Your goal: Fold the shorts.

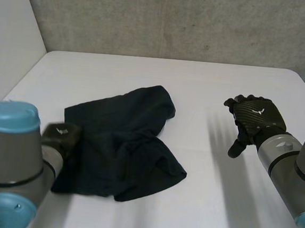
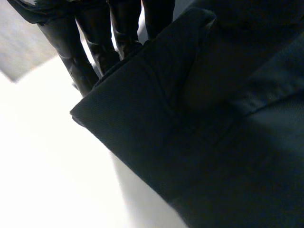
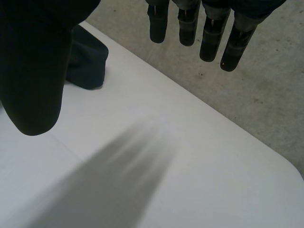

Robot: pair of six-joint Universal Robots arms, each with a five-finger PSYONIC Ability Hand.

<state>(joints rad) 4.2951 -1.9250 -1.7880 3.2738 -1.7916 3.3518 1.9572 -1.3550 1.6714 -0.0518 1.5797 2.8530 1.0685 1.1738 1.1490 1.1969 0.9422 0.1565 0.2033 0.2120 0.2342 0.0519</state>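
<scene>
- left hand (image 1: 61,134): I read it as open; in its wrist view the fingers (image 2: 97,40) run straight and side by side, none curled
- their tips meet a stitched edge of the shorts (image 2: 190,142); the cloth covers most of the tips; the outermost finger ends just beside a corner of the cloth
- head view: this hand sits back-up at the shorts' edge on the robot's left, towards the near end; its knuckles touch the cloth; the left arm (image 1: 10,155) stands just in front of it
- right hand (image 1: 257,120): spread; in its wrist view the fingers (image 3: 211,38) hang straight with gaps between them; the thumb (image 3: 33,71) is held wide of them
- it hovers over bare table (image 1: 199,193), palm down; head view puts it on the robot's right, well apart from the shorts; the right arm (image 1: 292,169) comes in from the near right corner
- shorts: dark, rumpled, lying on the white table left of centre in the head view; one part reaches towards the far side, a wider part spreads towards the near side; folds and creases across the middle
- right wrist view: a rounded end of the dark cloth lies on the table beyond the thumb
- grey concrete wall (image 1: 177,20) rises behind the table's far edge
</scene>
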